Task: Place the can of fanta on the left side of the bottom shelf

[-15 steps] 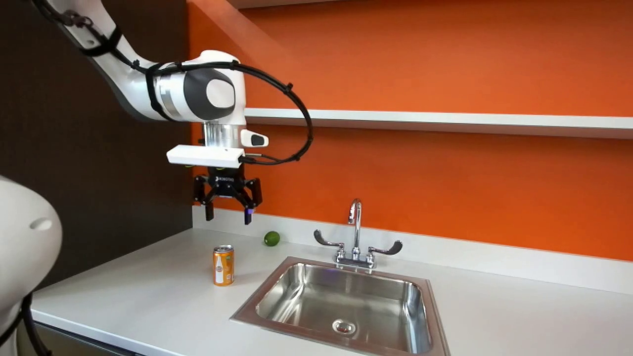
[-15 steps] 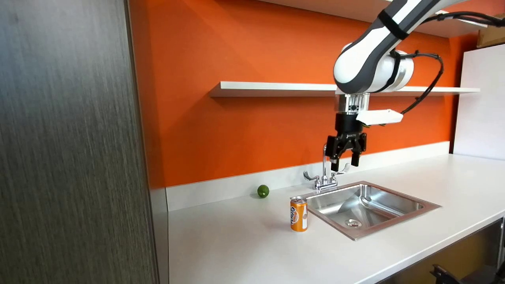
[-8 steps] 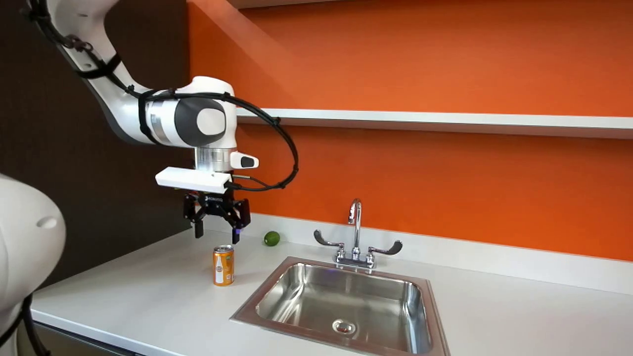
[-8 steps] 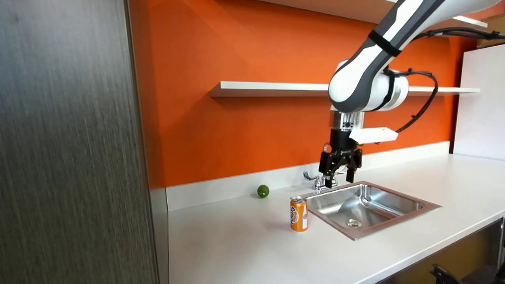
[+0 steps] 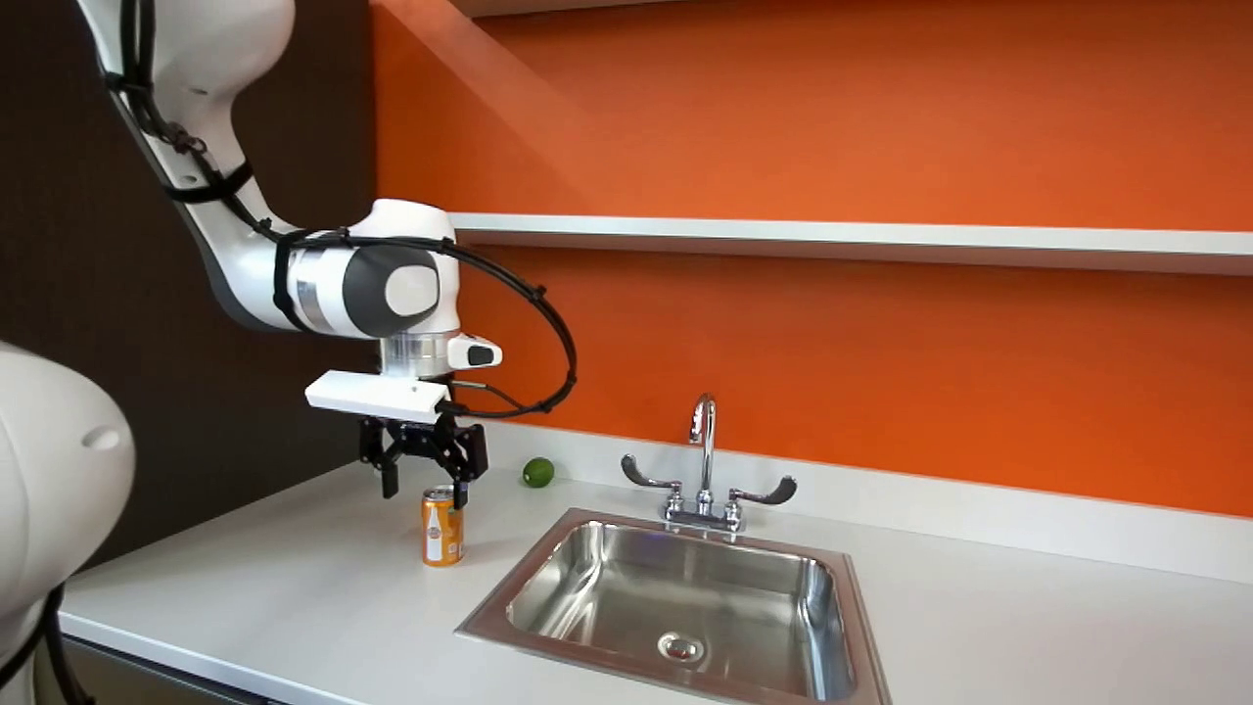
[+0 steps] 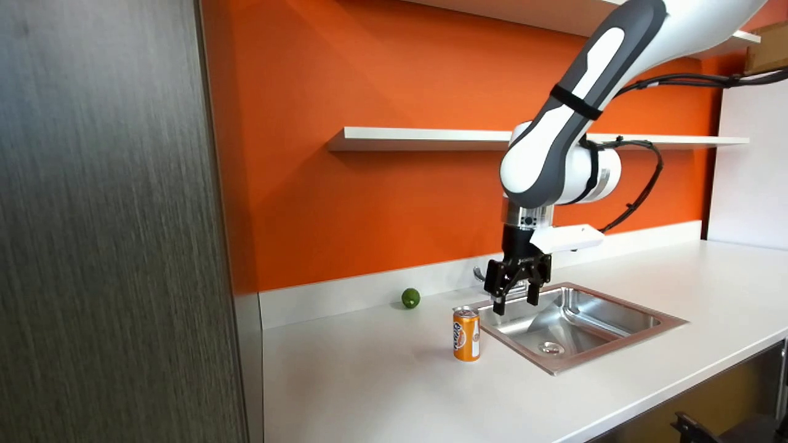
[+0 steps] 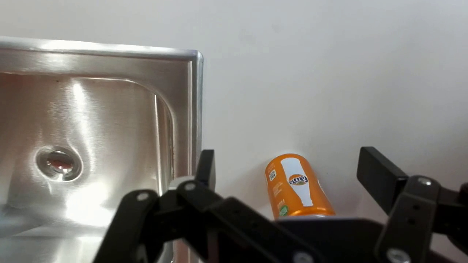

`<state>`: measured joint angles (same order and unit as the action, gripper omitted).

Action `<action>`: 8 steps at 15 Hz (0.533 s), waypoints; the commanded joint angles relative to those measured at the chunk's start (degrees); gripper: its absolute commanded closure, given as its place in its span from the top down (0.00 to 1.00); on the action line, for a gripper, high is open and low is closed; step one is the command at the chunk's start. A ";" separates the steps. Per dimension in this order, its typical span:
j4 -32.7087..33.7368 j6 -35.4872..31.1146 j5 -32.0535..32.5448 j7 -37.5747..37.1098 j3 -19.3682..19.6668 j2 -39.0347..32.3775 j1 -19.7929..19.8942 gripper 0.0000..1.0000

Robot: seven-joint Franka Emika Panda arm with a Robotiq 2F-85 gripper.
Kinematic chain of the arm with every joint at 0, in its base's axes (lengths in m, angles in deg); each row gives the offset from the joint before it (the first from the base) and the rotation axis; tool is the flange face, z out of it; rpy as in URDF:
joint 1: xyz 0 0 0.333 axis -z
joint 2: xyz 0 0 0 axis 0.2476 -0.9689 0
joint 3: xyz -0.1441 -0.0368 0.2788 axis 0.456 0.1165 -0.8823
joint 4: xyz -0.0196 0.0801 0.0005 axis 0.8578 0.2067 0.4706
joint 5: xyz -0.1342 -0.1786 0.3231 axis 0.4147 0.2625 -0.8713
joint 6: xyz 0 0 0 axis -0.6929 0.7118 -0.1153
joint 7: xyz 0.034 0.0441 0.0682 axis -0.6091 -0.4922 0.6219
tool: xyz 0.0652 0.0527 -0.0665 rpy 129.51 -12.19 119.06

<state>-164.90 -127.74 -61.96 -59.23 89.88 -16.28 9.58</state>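
The can (image 7: 297, 186) (orange, marked Fanta) stands upright on the counter (image 6: 357, 387), lower than the gripper (image 6: 516, 306), which hangs spread wide and clear of it. Below the gripper, off to one side, is the sink (image 7: 184, 117); nearer the wall (image 6: 369, 215) than the gripper lies a green ball (image 6: 410, 298); above gripper height runs the bottom shelf (image 5: 832, 233).

On the counter (image 6: 369, 394), bolt upright, the can of fanta (image 6: 466, 338) is found near the sink (image 6: 557, 364) and clear of its rim, orange and silver-topped, with a white bottle shape and the Fanta logo printed down its side! Up above, the bottom shelf (image 6: 425, 139) is seen fixed along the orange wall (image 6: 369, 209), long, thin and pale, its squared-off end shown in an exterior view.
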 commanded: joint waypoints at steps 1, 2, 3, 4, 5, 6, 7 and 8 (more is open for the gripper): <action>1.76 -3.46 -1.10 -1.53 -1.13 -4.70 -0.03 1.00; 2.13 -4.33 -1.07 -1.56 -1.27 -5.91 -0.04 1.00; 2.39 -5.18 -1.09 -1.41 -1.34 -6.92 -0.06 1.00; 2.97 -6.09 -0.91 -1.46 -1.57 -8.32 -0.08 1.00; 3.37 -6.84 -0.70 -1.51 -1.78 -9.33 -0.05 1.00; 3.92 -7.45 -0.60 -1.46 -2.04 -10.53 -0.08 1.00; 4.43 -8.01 -0.74 -1.39 -2.27 -11.57 -0.13 1.00; 4.93 -8.51 -0.27 -1.63 -2.53 -12.60 -0.02 1.00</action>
<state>-162.46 -134.65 -62.15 -59.35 88.61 -25.14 9.50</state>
